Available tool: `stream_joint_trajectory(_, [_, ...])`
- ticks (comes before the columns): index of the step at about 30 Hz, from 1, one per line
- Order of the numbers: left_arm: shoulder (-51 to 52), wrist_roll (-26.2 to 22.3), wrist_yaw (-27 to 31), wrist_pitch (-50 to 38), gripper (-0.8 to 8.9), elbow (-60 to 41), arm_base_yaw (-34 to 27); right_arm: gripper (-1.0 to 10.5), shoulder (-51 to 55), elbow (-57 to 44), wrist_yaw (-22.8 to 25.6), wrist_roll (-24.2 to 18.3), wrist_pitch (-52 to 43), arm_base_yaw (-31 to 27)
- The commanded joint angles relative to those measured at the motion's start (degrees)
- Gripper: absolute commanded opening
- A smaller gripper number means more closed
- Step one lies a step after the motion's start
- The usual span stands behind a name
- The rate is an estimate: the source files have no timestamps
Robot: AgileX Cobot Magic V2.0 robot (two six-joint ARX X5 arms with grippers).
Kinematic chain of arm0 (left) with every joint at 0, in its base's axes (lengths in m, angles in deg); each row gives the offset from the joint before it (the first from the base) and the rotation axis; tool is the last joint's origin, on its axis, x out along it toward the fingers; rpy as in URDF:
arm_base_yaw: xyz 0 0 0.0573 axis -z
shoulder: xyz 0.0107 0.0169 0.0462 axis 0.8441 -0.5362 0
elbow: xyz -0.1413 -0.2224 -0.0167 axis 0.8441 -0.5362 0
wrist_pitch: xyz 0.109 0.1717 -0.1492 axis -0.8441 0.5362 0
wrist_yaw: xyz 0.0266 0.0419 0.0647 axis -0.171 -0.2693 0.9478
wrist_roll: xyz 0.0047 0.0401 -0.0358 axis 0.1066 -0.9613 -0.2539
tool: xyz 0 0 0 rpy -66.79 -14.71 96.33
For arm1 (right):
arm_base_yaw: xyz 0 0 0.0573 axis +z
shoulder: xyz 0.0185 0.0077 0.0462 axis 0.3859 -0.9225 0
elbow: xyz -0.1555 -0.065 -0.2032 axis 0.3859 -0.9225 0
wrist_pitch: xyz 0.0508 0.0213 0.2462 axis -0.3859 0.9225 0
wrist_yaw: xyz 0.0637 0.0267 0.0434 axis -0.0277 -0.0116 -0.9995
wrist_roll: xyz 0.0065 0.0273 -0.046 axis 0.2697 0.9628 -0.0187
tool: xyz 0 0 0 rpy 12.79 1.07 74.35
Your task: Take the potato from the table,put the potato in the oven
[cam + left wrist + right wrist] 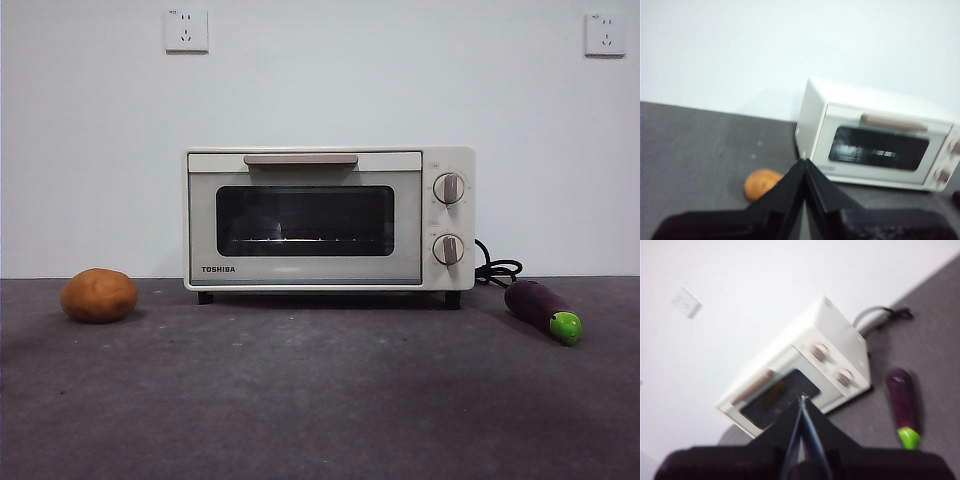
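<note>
Front view shows the potato [99,295] lying on the table [320,400] left of the oven [328,219], whose door is closed; an eggplant [543,310] lies to the oven's right. Left gripper [805,161] and right gripper [802,398] are both clenched, holding nothing.

Centre, far: we see the oven [330,220] on the table [320,400].
Left: the potato [99,295].
Right: the eggplant [543,309].

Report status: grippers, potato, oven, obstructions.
Left gripper and right gripper shut, both empty, raised. Potato on table, left of oven. Oven door closed. Eggplant off right, clear.
</note>
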Motion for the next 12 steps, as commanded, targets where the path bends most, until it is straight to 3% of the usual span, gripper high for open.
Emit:
stream_joint_trajectory(1, [-2.08,2.97,-0.04,-0.39,-0.05,2.47,-0.20,0.0,-0.02,2.99,-1.33,0.39,-0.24,0.02])
stream_joint_trajectory(6, [-9.77,3.41,-0.52,-0.42,-0.05,8.24,-0.20,0.0,-2.01,9.81,-2.95,0.39,0.09,0.02])
stream_joint_trajectory(12, [-23.91,3.39,-7.72,-0.37,-0.05,15.93,-0.20,0.0,-7.98,19.30,-7.41,0.22,4.66,0.02])
